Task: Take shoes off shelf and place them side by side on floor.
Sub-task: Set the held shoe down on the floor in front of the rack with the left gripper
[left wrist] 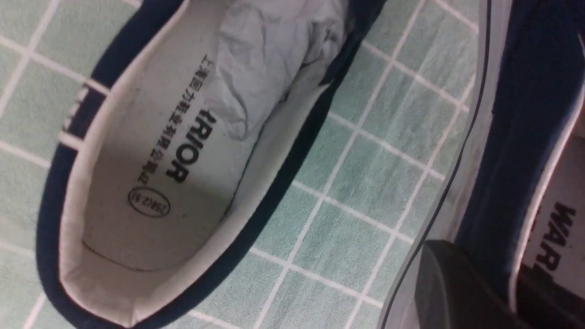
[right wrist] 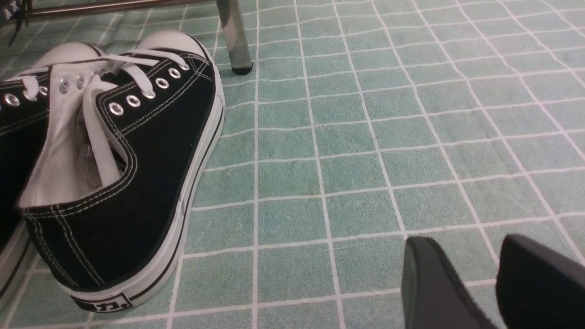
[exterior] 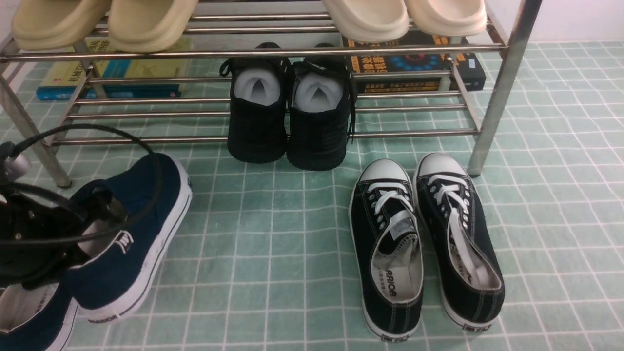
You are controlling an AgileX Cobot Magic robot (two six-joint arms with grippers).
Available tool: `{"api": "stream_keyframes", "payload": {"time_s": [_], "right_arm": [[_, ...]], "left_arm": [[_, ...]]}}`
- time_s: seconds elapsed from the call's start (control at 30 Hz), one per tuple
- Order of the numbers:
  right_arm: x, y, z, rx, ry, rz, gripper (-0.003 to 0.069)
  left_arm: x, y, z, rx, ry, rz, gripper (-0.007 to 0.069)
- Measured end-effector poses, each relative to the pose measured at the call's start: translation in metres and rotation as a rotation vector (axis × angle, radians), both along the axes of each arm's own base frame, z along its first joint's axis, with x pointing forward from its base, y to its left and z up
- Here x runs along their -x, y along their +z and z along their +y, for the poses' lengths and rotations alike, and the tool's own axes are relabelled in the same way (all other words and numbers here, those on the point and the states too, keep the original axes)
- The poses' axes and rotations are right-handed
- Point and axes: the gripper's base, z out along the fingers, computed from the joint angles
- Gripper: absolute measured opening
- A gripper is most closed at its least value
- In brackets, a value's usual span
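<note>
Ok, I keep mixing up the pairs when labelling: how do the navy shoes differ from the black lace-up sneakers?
The navy shoes are laceless slip-ons; the black lace-up sneakers have white laces and white toe caps. The black lace-up sneakers lie flat, side by side, near the shelf leg; one of the navy shoes is pinched at its side wall by the left gripper. Both pairs have white soles and are off the shelf.

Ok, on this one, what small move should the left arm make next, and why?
Probably lower the held navy shoe flat onto the floor next to the other navy shoe, then release. The left gripper is clamped on its collar and the shoe looks tilted rather than resting flat, while its mate lies on the floor close beside it.
</note>
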Motion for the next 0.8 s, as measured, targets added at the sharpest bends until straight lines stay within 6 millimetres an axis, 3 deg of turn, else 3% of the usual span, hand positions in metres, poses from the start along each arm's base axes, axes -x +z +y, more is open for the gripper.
{"api": "stream_keyframes", "payload": {"time_s": [0.33, 0.8], "right_arm": [[0.000, 0.000, 0.000, 0.000, 0.000, 0.000, 0.0239], [0.000, 0.000, 0.000, 0.000, 0.000, 0.000, 0.0239]], "left_arm": [[0.010, -0.028, 0.001, -0.011, 0.028, -0.020, 0.0027], [0.011, -0.034, 0.003, -0.039, 0.017, -0.066, 0.0027]]}}
